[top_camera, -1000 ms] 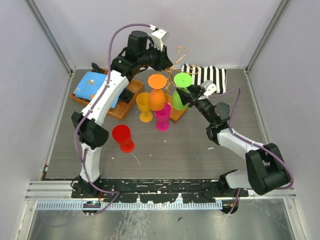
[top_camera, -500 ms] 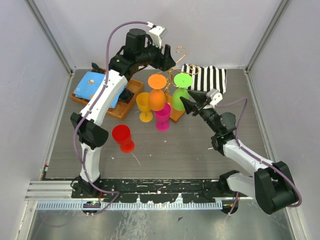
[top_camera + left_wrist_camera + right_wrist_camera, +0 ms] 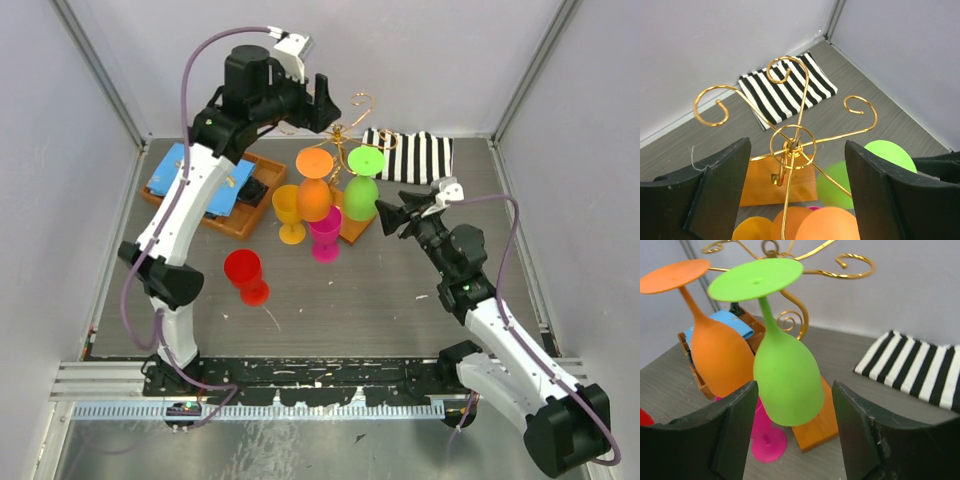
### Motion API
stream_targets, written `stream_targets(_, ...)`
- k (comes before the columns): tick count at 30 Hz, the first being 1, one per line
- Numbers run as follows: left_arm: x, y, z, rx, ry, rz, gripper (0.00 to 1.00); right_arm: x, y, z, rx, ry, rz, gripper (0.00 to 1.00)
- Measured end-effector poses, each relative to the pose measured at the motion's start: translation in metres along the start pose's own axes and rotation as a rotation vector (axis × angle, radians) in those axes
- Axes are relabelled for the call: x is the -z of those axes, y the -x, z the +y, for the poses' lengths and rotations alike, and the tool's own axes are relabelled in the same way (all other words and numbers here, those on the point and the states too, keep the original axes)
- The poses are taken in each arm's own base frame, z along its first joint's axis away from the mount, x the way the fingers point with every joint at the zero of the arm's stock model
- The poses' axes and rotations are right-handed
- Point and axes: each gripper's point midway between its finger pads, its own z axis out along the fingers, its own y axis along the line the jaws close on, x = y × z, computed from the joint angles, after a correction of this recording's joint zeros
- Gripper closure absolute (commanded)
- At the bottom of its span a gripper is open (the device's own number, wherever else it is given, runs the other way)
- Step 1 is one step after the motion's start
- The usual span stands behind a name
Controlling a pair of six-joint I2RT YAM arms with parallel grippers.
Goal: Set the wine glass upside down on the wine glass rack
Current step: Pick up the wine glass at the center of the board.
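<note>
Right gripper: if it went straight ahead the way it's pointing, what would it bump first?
Probably the upside-down green glass: the wrist view shows it dead ahead of the open right gripper. How far off it is is hard to judge.

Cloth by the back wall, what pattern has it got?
The cloth has black and white stripes. It shows best in the left wrist view.

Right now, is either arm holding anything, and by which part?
Nothing is held. The left gripper is open above the wine glass rack; the right gripper is open, facing the green wine glass, which hangs upside down on the rack.
</note>
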Motion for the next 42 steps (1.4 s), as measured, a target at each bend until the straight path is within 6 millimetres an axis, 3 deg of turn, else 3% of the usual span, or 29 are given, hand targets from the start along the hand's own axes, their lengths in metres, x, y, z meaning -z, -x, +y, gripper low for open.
stream_targets(2, 0.014, 0.010, 0.000, 0.001, 0.026, -0.015, 0.17, 0.000, -0.001, -0.006, -0.034, -0.050, 0.057, 0.22)
stream_targets(3, 0.022, 0.015, -0.001, 0.001, 0.039, -0.024, 0.17, 0.000, -0.002, -0.009, -0.055, -0.075, 0.096, 0.06)
stream_targets(4, 0.030, 0.018, -0.001, 0.001, 0.055, -0.032, 0.17, -0.001, -0.002, -0.011, -0.082, -0.100, 0.133, 0.01)
stream_targets(11, 0.093, 0.012, 0.000, 0.012, 0.157, -0.025, 0.15, -0.004, -0.024, -0.013, -0.187, -0.187, 0.444, 0.00)
stream_targets(17, 0.131, -0.010, 0.002, 0.018, 0.219, 0.002, 0.14, 0.021, -0.053, -0.016, -0.202, -0.238, 0.632, 0.00)
stream_targets(21, 0.153, -0.034, 0.005, 0.023, 0.258, 0.036, 0.13, 0.035, -0.049, -0.017, -0.181, -0.255, 0.642, 0.00)
stream_targets(28, 0.203, -0.067, 0.012, 0.035, 0.356, 0.036, 0.14, 0.048, -0.019, -0.019, -0.112, -0.257, 0.589, 0.00)
stream_targets(34, 0.240, -0.101, 0.017, 0.104, 0.443, 0.034, 0.26, 0.055, -0.029, -0.021, -0.101, -0.270, 0.644, 0.00)
stream_targets(38, 0.251, -0.141, 0.028, 0.163, 0.530, 0.139, 0.27, 0.059, -0.034, -0.022, -0.101, -0.278, 0.669, 0.00)
stream_targets(42, 0.269, -0.205, 0.037, 0.229, 0.629, 0.294, 0.33, 0.062, -0.038, -0.024, -0.100, -0.288, 0.680, 0.00)
